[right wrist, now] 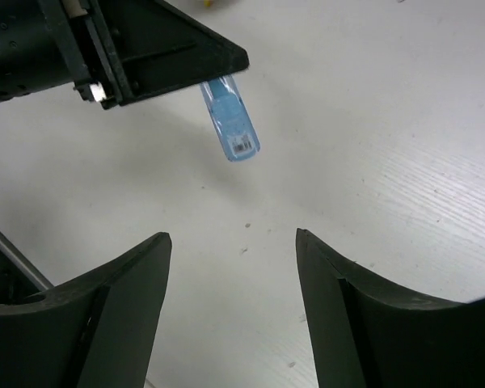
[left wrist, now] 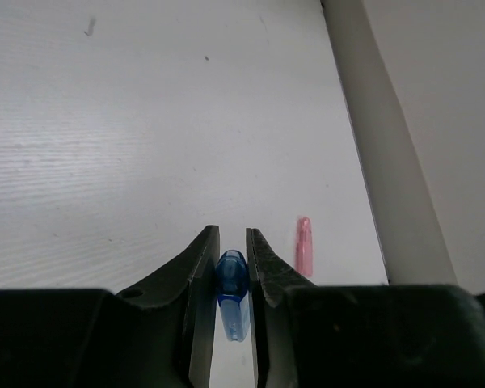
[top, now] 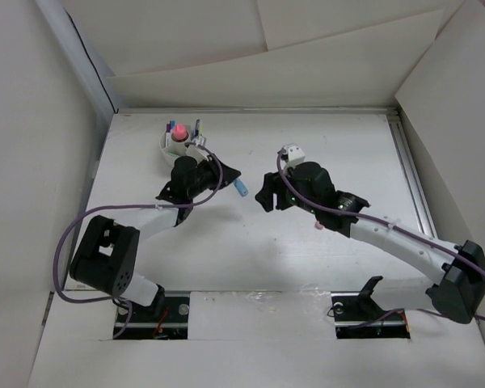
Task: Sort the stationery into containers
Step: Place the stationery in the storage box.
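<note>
**Desk:** What does the overhead view show of the sorting?

**Photographer:** Partly done, by the look of it. The white cup [top: 167,147] stands at the far left of the table [top: 339,145]. The pink-capped glue stick [top: 178,131] and a few thin coloured items rise upright from it. Which compartment each sits in I cannot tell, as the view is too small.

**Desk:** And the arms?

**Photographer:** The left gripper [left wrist: 231,240] has its jaws drawn narrow on a short blue stick [left wrist: 232,279], pinched by one end. In the right wrist view the stick juts out of the fingers, clear of the table. It hangs near the cup, off to its right and not over it.

**Desk:** The right one?

**Photographer:** The right gripper [right wrist: 233,238] is spread wide with nothing between its fingers, and it faces the blue stick from close by.

**Desk:** What is left?

**Photographer:** At least two pieces, I judge. The blue stick has to be carried to the cup and let go into a compartment. A pink stick [left wrist: 304,245] lies flat on the table, well apart from the cup. Overhead, it peeks out just beside the right arm's forearm. Nothing else loose shows, though the arms may hide more.
</note>
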You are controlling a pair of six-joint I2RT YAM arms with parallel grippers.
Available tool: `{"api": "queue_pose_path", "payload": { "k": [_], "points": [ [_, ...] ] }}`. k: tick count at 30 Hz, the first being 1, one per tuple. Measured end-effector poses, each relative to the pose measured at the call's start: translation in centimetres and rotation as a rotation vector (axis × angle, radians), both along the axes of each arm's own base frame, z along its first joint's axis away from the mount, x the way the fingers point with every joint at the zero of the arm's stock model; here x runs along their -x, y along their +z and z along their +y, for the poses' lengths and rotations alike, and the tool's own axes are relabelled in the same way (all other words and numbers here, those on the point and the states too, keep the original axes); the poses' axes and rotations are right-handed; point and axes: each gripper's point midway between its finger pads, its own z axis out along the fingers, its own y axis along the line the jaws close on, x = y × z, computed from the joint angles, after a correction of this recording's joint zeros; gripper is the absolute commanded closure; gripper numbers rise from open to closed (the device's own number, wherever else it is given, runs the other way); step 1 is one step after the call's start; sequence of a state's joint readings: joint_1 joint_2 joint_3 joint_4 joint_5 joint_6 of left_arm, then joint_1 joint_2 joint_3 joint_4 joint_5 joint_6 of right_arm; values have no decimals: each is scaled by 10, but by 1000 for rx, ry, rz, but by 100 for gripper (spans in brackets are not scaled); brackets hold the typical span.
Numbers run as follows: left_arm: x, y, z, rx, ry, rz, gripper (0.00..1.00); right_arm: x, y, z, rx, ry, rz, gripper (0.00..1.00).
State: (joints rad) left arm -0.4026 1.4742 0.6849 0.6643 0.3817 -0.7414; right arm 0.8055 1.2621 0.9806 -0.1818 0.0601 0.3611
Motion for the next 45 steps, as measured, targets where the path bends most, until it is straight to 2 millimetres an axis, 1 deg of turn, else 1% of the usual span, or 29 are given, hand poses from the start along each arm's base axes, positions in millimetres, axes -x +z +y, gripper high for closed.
{"api": "queue_pose_path", "payload": {
  "k": [2, 3, 5, 6, 9, 10, 12, 13, 15, 17, 19, 21, 23, 25, 29, 34, 41, 42, 43, 45],
  "points": [
    [-12, 11, 10, -22, 82, -13, 100, -2, 5, -5, -10, -22, -22, 31],
    [-20, 18, 17, -33, 136, -27, 100, -4, 3, -8, -9, -36, -26, 31],
    [-33, 36, 35, -50, 252, -60, 98, -8, -5, -14, 1, -65, -21, 31],
    [-39, 47, 47, -57, 320, -81, 96, -8, -12, -18, 10, -81, -12, 31],
    [-55, 79, 90, -68, 531, -140, 96, -7, -32, -29, 26, -122, 8, 31],
    [-60, 88, 105, -70, 595, -154, 96, -5, -37, -32, 32, -129, 13, 31],
    [-69, 97, 133, -80, 702, -165, 96, -2, -43, -37, 29, -142, 17, 31],
    [-73, 100, 149, -88, 756, -167, 95, -1, -45, -39, 28, -149, 18, 31],
    [-80, 98, 181, -117, 854, -149, 95, 0, -45, -41, 15, -161, 11, 31],
    [-87, 93, 206, -148, 930, -126, 95, -1, -41, -43, -2, -170, 1, 31],
    [-96, 84, 227, -187, 989, -94, 95, -2, -36, -43, -22, -174, -12, 31],
    [-104, 74, 240, -218, 1024, -63, 96, -3, -32, -42, -38, -176, -21, 31],
    [-111, 64, 248, -246, 1042, -35, 96, -3, -30, -42, -45, -176, -25, 31],
    [-117, 54, 251, -269, 1046, -10, 96, -3, -29, -42, -49, -177, -26, 31],
    [-126, 39, 250, -303, 1040, 21, 96, -3, -27, -42, -55, -178, -30, 31],
    [-140, 25, 250, -325, 1038, 42, 96, -4, -25, -41, -64, -178, -35, 31],
    [-146, 4, 249, -350, 1033, 78, 96, -3, -26, -40, -66, -172, -32, 31],
    [-146, 2, 248, -354, 1032, 81, 93, -4, -26, -40, -66, -173, -32, 31],
    [-146, 1, 247, -356, 1031, 82, 85, -4, -26, -40, -66, -175, -32, 31],
    [-146, 1, 245, -358, 1032, 80, 75, -5, -26, -41, -67, -178, -33, 31]
  ]
}}
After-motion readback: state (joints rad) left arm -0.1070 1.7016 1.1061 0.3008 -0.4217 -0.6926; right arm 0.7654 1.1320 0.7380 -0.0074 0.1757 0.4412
